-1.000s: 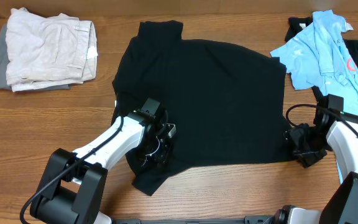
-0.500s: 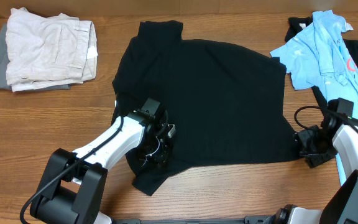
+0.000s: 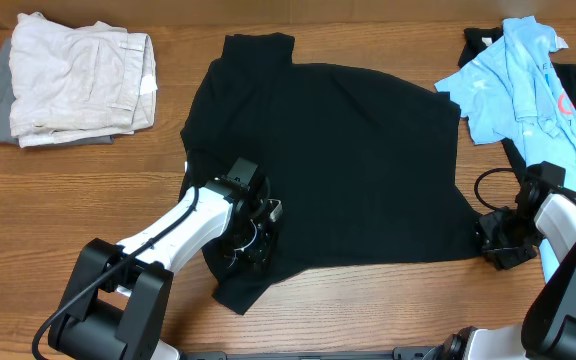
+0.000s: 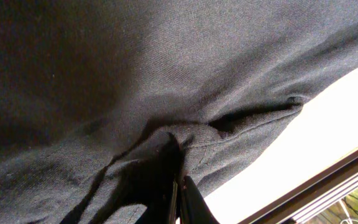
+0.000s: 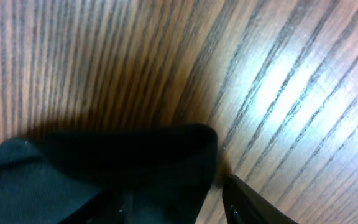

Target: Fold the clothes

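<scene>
the black shirt (image 3: pixel 338 160) lies spread flat across the middle of the counter (image 3: pixel 68 200). at its near left part your left fingers (image 4: pixel 191 208) are pressed together, pinching a raised fold of the fabric. at its near right corner your right fingers (image 5: pixel 250 205) stand spread, with the rolled hem just beside the one in view. the light blue polo (image 3: pixel 513 80) lies crumpled at the far right. pale folded clothes (image 3: pixel 78 85) sit at the far left.
</scene>
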Controlling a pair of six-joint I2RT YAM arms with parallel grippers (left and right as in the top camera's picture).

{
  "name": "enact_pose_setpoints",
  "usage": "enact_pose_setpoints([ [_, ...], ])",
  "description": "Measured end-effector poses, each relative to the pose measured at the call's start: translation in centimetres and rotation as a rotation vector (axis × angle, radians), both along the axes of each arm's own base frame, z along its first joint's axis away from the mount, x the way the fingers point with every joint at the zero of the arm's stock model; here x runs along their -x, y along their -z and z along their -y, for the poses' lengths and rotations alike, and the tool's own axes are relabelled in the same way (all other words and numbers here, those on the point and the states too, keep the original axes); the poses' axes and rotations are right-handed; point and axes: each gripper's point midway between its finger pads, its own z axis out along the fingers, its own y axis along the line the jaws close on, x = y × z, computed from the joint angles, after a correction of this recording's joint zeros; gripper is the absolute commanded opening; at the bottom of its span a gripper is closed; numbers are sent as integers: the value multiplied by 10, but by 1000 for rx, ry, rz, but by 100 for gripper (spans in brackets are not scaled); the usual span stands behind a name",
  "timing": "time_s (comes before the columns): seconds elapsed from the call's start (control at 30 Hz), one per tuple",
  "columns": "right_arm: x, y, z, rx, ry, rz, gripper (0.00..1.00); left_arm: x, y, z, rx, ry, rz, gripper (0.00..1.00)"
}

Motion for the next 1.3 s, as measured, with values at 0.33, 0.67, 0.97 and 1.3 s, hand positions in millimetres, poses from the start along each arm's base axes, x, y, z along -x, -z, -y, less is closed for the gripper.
enact_pose_setpoints([
  [0.33,-5,2,3,18,-3,27,37,6,-1,-3,-13,0,-27,4],
  [0.67,-10,2,3,20,16,57,4,25,-4,-12,-55,-5,-112,4],
  [0.97,3,2,-3,-6,33,5,4,46,-25,-24,-92,-24,-165,4],
  [1.3,47,0,-23,-65,149,-172,4,67,-62,-42,-137,-65,-133,4],
])
